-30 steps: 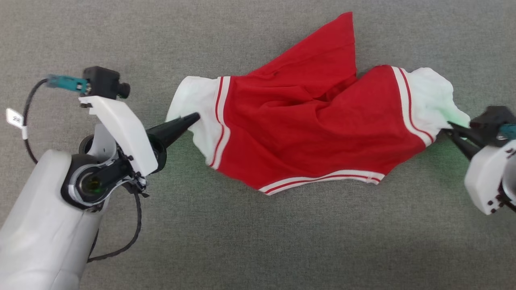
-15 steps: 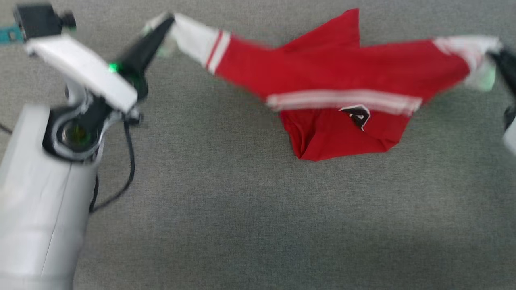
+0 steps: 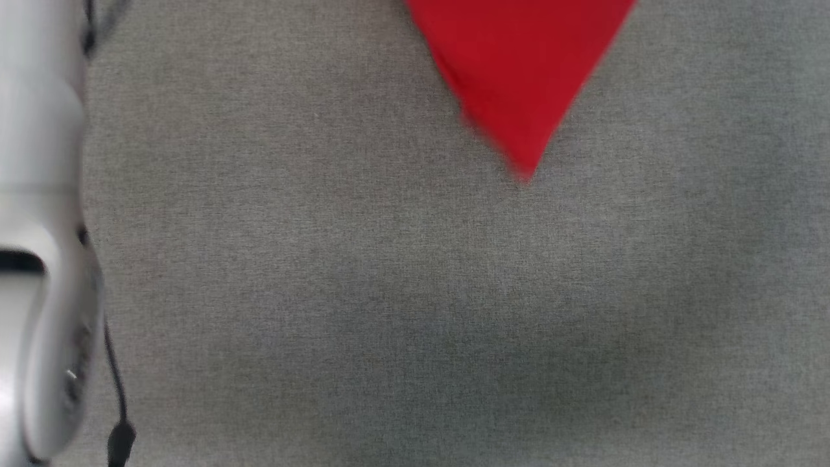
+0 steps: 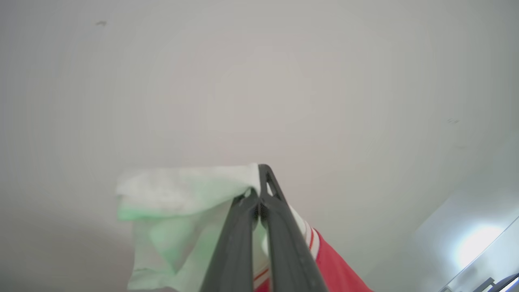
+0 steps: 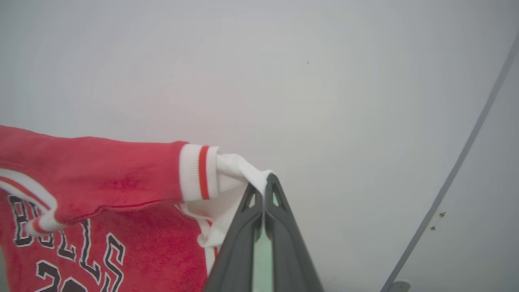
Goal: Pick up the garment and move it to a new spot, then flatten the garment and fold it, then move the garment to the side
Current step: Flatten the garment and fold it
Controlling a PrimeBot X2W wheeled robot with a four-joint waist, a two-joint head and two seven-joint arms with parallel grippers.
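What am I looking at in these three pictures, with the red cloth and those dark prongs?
A two-armed robot is lifting a shirt. One picture comes from a camera on its head, looking down at a grey surface; the red point hanging in from the top is the garment, and the pale shape at the left edge is an arm. The other two come from cameras on its wrists. The dark prongs are each hand's two fingers: the left hand is pinched shut on one white sleeve, the right hand on the other. "BULLS" lettering shows there.

head downward, wrists sideways, garment [image 3: 519, 78] shared
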